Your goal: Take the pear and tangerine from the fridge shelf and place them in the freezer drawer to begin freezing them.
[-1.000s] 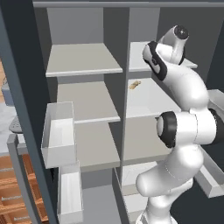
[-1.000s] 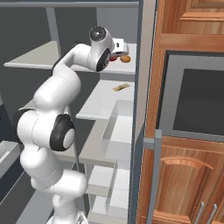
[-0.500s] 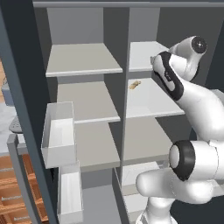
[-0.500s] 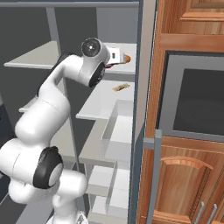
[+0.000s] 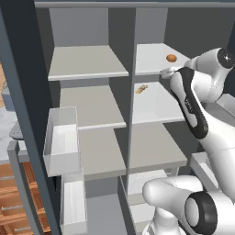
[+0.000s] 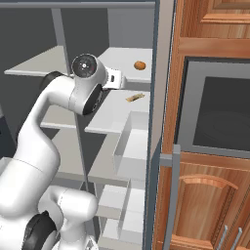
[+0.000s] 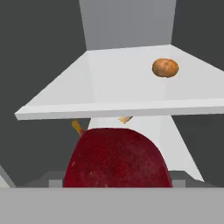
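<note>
Pear (image 7: 117, 158), glossy red, sat clamped in the part-closed gripper (image 6: 117, 80) just off the front edge of the fridge shelf (image 7: 113, 89), apparently lifted clear for carrying, while the tangerine (image 7: 165, 68) rested on that shelf.

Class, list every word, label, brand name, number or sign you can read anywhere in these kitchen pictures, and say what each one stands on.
None: no readable text shows.
The pear, the tangerine and the fridge shelf are plain, with no label or number.
The wooden cabinets carry no writing or sign.
</note>
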Controlling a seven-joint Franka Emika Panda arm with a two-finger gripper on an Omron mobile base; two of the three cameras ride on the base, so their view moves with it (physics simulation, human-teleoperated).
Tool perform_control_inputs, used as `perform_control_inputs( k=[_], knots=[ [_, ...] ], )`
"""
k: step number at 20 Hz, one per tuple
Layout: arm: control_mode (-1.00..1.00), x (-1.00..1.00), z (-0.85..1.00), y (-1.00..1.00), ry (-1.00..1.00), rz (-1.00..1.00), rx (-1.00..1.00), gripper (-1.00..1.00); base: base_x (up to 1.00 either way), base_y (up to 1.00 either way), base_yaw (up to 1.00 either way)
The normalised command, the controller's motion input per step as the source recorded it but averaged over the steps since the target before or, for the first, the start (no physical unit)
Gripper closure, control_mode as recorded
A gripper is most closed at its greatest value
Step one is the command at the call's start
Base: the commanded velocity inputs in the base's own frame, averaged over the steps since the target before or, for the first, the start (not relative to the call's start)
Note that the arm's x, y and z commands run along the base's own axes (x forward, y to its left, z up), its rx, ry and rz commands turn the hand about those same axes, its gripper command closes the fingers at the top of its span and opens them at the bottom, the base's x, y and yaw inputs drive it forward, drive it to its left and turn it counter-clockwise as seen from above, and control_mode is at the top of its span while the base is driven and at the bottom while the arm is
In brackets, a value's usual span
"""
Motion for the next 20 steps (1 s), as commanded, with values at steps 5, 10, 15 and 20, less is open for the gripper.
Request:
perform_control_inputs(
  k=[5,10,15,20],
  knots=[
    [-1.00,-0.96,-0.12,0.61,0.16,-0.05,0.07,1.00,0.00,0.00,0.00],
    [-1.00,-0.98,-0.28,0.39,0.13,0.00,0.05,1.00,0.00,0.00,0.00],
    [-1.00,-0.36,-0.26,0.13,0.11,0.00,0.00,1.00,0.00,0.00,0.00],
    [-1.00,-0.41,-0.15,0.00,0.04,0.00,0.07,1.00,0.00,0.00,0.00]
  ],
)
